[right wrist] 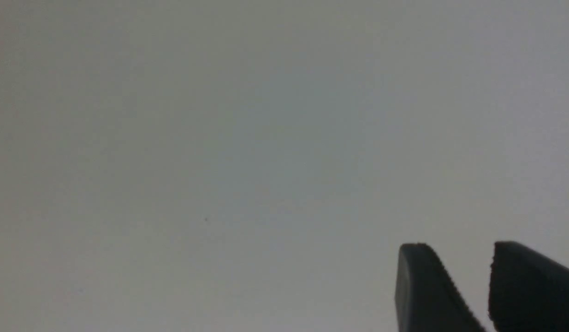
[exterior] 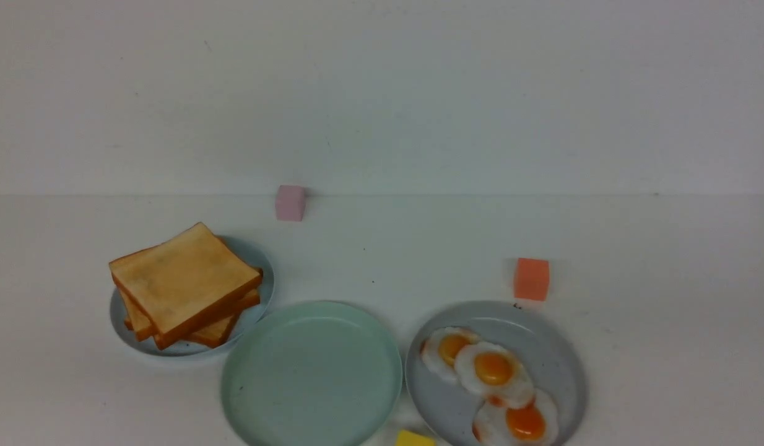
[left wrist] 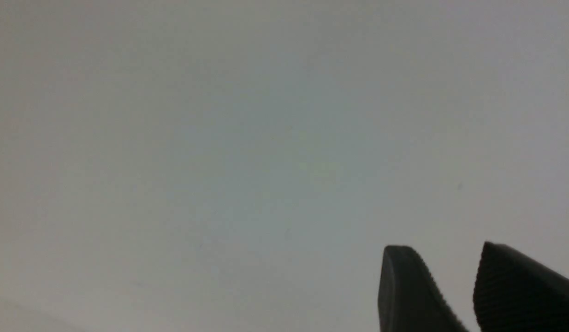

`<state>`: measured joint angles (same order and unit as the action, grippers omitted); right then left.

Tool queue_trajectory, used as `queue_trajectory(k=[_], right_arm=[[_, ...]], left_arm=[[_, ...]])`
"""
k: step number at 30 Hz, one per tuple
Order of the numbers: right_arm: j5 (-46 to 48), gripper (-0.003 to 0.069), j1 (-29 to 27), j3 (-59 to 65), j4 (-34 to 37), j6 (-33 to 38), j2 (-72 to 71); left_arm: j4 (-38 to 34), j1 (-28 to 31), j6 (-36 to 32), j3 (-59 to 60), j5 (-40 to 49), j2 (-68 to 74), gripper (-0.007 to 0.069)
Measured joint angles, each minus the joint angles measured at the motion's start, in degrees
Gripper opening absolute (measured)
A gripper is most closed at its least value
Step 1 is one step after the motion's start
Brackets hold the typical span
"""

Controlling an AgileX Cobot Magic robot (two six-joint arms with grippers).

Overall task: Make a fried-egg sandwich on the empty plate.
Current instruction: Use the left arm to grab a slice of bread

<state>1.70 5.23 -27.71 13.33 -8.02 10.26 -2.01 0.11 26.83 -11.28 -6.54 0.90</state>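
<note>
The empty plate (exterior: 311,371), pale mint green, lies bare at the front centre of the table. No fried-egg sandwich is in view. A skewed pile of toast slices (exterior: 184,282) sits on a small pale-blue plate (exterior: 262,263) to its left. Three fried eggs (exterior: 493,368) lie overlapping on a grey-blue speckled plate (exterior: 564,359) to its right. Neither arm shows in the front view. In the left wrist view my left gripper (left wrist: 443,246) stands open over blank white surface. In the right wrist view my right gripper (right wrist: 459,244) is also open, with nothing between its fingers.
A pink cube (exterior: 290,202) stands at the back by the wall. An orange cube (exterior: 531,279) sits just behind the egg plate. A yellow block (exterior: 414,439) peeks in at the front edge between the two big plates.
</note>
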Motion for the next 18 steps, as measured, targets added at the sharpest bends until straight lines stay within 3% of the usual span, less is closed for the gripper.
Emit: queue_trajectory(k=[2, 5, 10, 18], right_arm=[[4.79, 0.0241, 0.0, -6.42, -1.11, 0.06, 3.99], [17.47, 0.0241, 0.0, -19.93, -4.43, 0.63, 14.72], [23.58, 0.0241, 0.0, -23.45, -6.73, 0.65, 24.3], [19.39, 0.0241, 3.21, -16.13, -3.99, 0.69, 29.93]], left_arm=[[-0.97, 0.0, 0.93, -6.57, 3.72, 2.52, 0.0238], [-2.97, 0.0, 3.23, -19.53, 18.58, 12.17, 0.0238], [-3.11, 0.0, 4.42, -25.61, 32.95, 23.61, 0.0238], [-0.71, 0.0, 6.22, -25.61, 35.66, 39.99, 0.0238]])
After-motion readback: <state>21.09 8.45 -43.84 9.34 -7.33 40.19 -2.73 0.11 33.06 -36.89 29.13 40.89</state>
